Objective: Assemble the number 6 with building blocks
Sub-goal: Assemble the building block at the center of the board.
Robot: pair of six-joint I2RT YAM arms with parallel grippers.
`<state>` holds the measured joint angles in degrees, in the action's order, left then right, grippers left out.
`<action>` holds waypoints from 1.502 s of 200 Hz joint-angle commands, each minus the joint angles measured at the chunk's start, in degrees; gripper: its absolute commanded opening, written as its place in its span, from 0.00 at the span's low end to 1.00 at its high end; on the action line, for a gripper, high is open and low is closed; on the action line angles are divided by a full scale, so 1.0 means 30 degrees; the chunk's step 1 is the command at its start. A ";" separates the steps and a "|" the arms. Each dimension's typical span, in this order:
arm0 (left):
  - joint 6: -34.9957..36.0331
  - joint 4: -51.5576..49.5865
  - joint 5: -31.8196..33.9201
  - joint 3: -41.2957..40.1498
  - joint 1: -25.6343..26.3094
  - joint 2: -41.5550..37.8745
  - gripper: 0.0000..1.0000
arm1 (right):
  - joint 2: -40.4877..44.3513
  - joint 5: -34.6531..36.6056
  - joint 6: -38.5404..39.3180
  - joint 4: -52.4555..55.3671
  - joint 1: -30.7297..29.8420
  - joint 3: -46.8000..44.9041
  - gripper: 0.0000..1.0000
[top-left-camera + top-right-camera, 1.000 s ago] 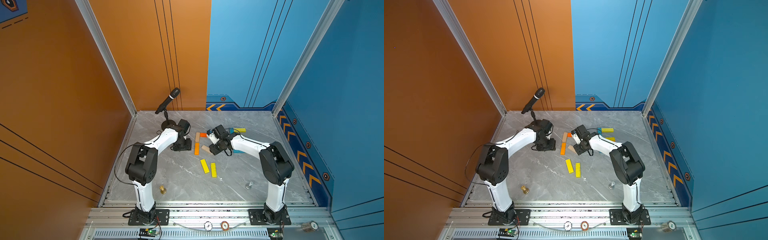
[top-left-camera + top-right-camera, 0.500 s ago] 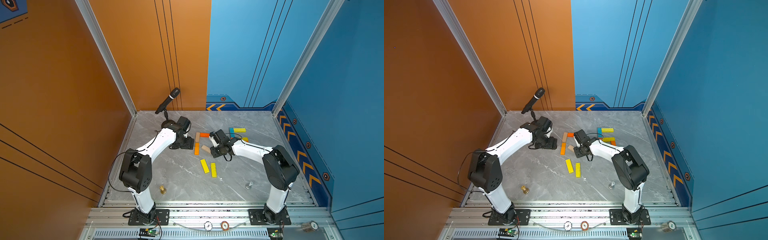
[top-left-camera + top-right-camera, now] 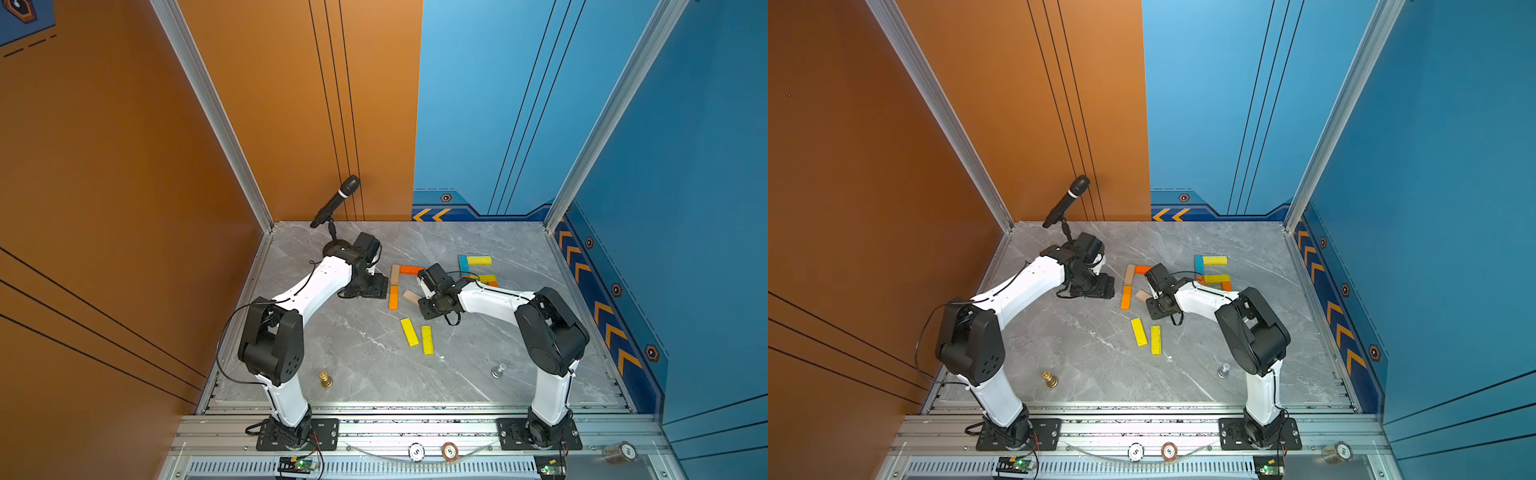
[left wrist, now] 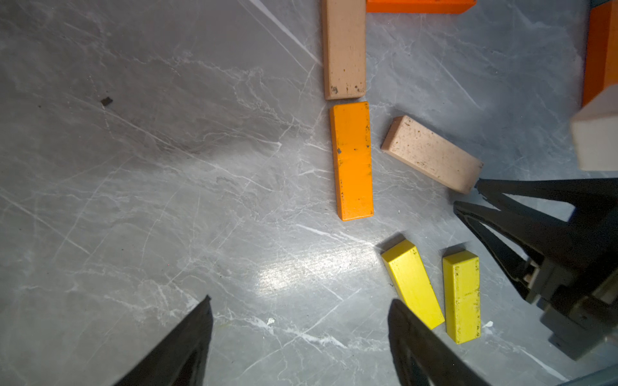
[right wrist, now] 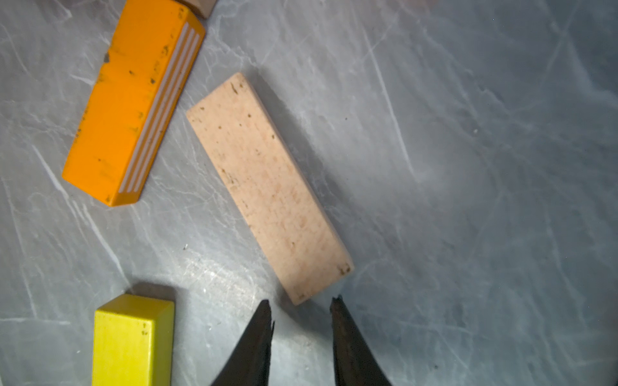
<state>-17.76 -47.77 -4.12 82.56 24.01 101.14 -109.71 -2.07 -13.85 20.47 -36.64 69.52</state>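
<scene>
Grey marble tabletop [image 3: 353, 345] open left of two yellow wooden blocks [image 3: 409, 331], wide passage. Black microphone on stand [image 3: 334, 201] blocks far-left corner. Gold chess piece [image 3: 325, 379], silver chess piece [image 3: 498, 370] stand near front edge.

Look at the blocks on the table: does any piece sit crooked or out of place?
Yes. The loose pale block lies slanted beside the orange block, not touching it, while that one lines up end to end with the other pale block. The right gripper sits at the loose pale block's end.
</scene>
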 commanded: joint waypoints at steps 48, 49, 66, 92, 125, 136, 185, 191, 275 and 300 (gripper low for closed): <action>0.0046 0.0103 -0.0577 -0.0103 -0.0437 0.0006 0.82 | -0.1175 0.0659 -0.0172 -0.0084 0.0320 0.0697 0.29; 0.0024 0.0103 -0.0568 -0.0101 -0.0441 -0.0008 0.82 | -0.1184 0.0659 -0.0166 -0.0070 0.0335 0.0701 0.28; -0.0027 0.0146 -0.0635 -0.0135 -0.0445 0.0112 0.82 | -0.1361 0.0710 -0.0153 -0.0066 0.0349 0.0899 0.29; -0.0085 0.0173 -0.0731 -0.0104 -0.0474 0.0254 0.82 | -0.1586 0.0842 -0.0089 -0.0055 0.0535 0.1247 0.29; -0.0138 0.0227 -0.0846 -0.0074 -0.0577 0.0336 0.82 | -0.1770 0.0689 -0.0011 0.0038 0.0695 0.1692 0.30; -0.0173 0.0253 -0.0904 -0.0099 -0.0620 0.0358 0.82 | -0.1902 0.0672 0.0014 0.0113 0.0730 0.1854 0.30; -0.0204 0.0311 -0.1033 -0.0107 -0.0732 0.0477 0.82 | -0.2132 0.0400 -0.0012 0.0296 0.0761 0.2294 0.38; -0.0231 0.0347 -0.1075 -0.0122 -0.0723 0.0474 0.82 | -0.2121 0.0288 -0.0059 0.0325 0.0752 0.2301 0.40; -0.0321 0.0366 -0.1325 -0.0187 -0.0679 0.0285 0.82 | -0.2445 0.1312 -0.1380 0.1623 -0.0124 0.2753 0.52; -0.0317 0.0366 -0.1399 -0.0218 -0.0685 0.0155 0.82 | -0.2675 0.1990 -0.2135 0.2271 -0.0378 0.3228 0.52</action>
<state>-18.02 -46.89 -7.11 82.56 22.17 101.95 -115.70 0.99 -16.78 22.04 -36.99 77.54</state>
